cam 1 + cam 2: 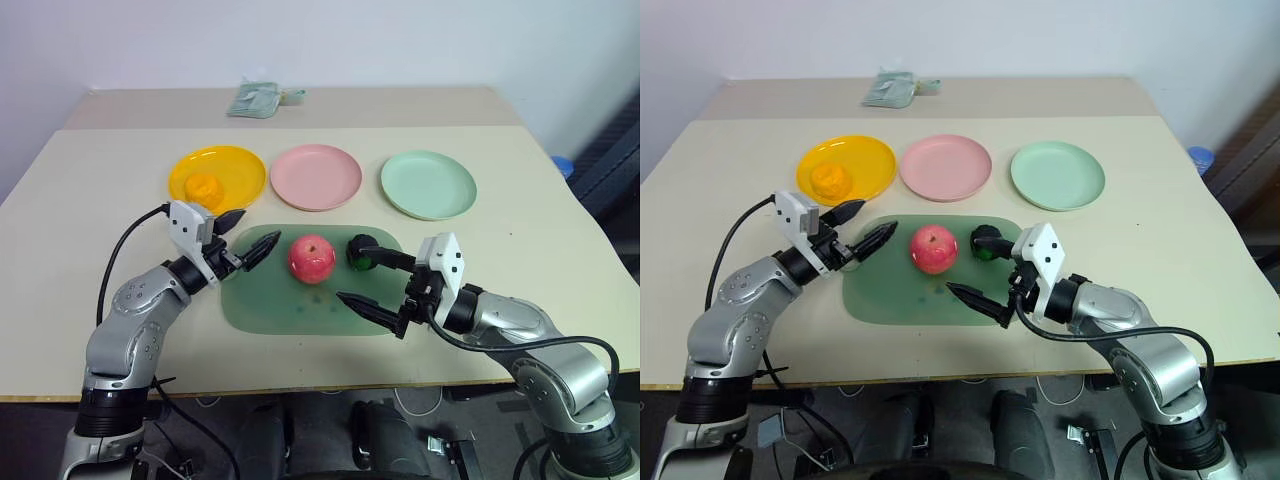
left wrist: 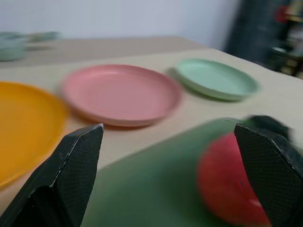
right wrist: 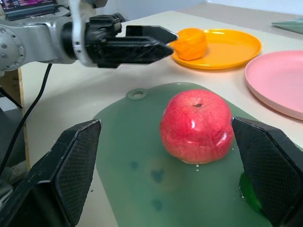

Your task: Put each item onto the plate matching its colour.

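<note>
- The orange [image 1: 205,187] already sat on the yellow plate [image 1: 240,166] at the far left, so one of three items looked done.
- The apple [image 1: 312,259] stood upright in the middle of the green mat [image 1: 262,305] near the counter's [image 1: 80,240] front edge, pink-red and glossy with a small stem dimple on top.
- The dark green ball [image 1: 360,252] lay just right of the apple on the same mat, partly hidden behind the right claw's upper finger.
- The pink plate [image 1: 316,176] and the mint plate [image 1: 428,184] stood bare in the far row, middle and right.
- The left claw [image 1: 246,234] hung spread and empty just left of the apple, between it and the yellow plate.
- The right claw [image 1: 375,281] was also spread and empty, pointing left at the apple from the mat's near right.
- By my reading, the apple step was in hand: either claw would need to straddle the apple, pinch it at its widest part, lift it clear and carry it far to the pink plate.
- The ball would then go to the mint plate.
</note>
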### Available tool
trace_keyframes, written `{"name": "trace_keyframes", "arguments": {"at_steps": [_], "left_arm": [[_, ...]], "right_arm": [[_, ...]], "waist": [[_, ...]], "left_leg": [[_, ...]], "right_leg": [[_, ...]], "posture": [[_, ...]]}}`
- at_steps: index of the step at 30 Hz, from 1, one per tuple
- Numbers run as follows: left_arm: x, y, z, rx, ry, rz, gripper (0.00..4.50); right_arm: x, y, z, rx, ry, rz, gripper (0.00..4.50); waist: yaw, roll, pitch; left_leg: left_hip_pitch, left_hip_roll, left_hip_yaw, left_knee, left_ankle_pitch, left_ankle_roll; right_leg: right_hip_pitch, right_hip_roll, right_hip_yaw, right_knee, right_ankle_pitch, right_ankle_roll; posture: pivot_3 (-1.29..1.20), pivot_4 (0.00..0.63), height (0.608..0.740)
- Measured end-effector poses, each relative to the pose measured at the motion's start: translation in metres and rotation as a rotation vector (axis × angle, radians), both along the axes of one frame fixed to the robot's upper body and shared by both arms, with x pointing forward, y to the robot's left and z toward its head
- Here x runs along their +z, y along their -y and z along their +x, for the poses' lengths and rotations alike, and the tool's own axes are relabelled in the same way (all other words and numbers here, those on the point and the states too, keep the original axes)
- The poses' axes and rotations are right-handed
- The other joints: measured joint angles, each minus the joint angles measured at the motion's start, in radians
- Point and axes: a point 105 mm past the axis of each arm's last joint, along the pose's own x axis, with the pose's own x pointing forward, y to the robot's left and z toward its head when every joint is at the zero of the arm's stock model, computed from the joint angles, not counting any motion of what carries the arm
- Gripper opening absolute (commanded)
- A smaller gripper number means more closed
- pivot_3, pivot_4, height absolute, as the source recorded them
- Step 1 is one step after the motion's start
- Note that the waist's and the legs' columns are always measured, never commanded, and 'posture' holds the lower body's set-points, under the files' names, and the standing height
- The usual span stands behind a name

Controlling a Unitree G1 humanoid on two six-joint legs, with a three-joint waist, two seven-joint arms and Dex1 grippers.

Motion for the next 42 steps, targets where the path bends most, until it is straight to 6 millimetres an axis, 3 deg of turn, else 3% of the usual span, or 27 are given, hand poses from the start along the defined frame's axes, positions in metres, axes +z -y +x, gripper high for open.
{"name": "trace_keyframes", "arguments": {"at_steps": [8, 17, 22, 28, 31, 36, 42], "left_arm": [[-0.009, 0.038, -0.012, -0.302, -0.029, 0.153, 4.47], [-0.032, 0.045, 0.006, -0.321, -0.061, 0.302, 4.47], [-0.034, 0.049, 0.008, -0.331, -0.063, 0.297, 2.92], [-0.030, 0.050, 0.013, -0.282, -0.048, 0.257, 2.79], [-0.021, 0.045, 0.030, -0.144, -0.015, 0.201, 2.79], [-0.001, 0.034, 0.078, 0.205, 0.013, 0.116, 2.79], [0.013, 0.065, 0.121, 0.354, -0.006, 0.077, 2.79]], "right_arm": [[-0.003, 0.005, 0.000, -0.008, -0.001, -0.015, 4.50], [-0.006, 0.010, -0.005, -0.040, -0.006, -0.019, 4.50], [-0.005, 0.010, -0.005, -0.050, -0.003, -0.019, 4.50], [-0.005, 0.010, -0.005, -0.052, 0.000, -0.019, 4.50], [-0.004, 0.010, -0.004, -0.050, 0.004, -0.018, 4.50], [0.000, 0.009, -0.001, -0.043, 0.022, -0.020, 4.50], [0.002, 0.006, 0.004, -0.032, 0.038, -0.018, 4.50]], "waist": [[0.001, 0.000, 0.000], [0.001, 0.000, 0.000], [0.001, 0.000, 0.000], [0.001, 0.000, 0.000], [0.003, 0.000, 0.000], [0.003, 0.000, 0.000], [0.003, -0.001, 0.000]], "left_leg": [[0.000, 0.000, 0.000, 0.000, 0.000, 0.000], [0.000, 0.000, 0.000, 0.000, 0.000, 0.000], [0.000, 0.000, 0.000, 0.000, 0.000, 0.000], [0.000, 0.000, 0.000, 0.000, 0.000, 0.000], [-0.001, 0.000, -0.001, 0.000, 0.000, 0.000], [-0.001, -0.001, 0.000, 0.001, 0.000, 0.000], [-0.001, -0.002, -0.001, 0.001, 0.000, 0.000]], "right_leg": [[0.000, 0.000, 0.000, -0.001, 0.000, 0.000], [0.000, 0.000, 0.000, -0.001, 0.000, 0.000], [0.000, 0.000, 0.000, -0.001, 0.000, 0.000], [0.000, 0.000, 0.000, -0.001, 0.000, 0.001], [0.000, 0.000, 0.000, -0.001, 0.001, 0.002], [0.000, 0.000, 0.000, -0.001, 0.002, 0.004], [0.000, 0.001, -0.001, -0.001, 0.002, 0.005]], "posture": [[0.00, 0.150, 0.740], [0.00, 0.150, 0.740], [0.00, 0.150, 0.740], [0.00, 0.150, 0.740], [0.00, 0.150, 0.740], [0.00, 0.150, 0.740], [0.00, 0.150, 0.740]]}}
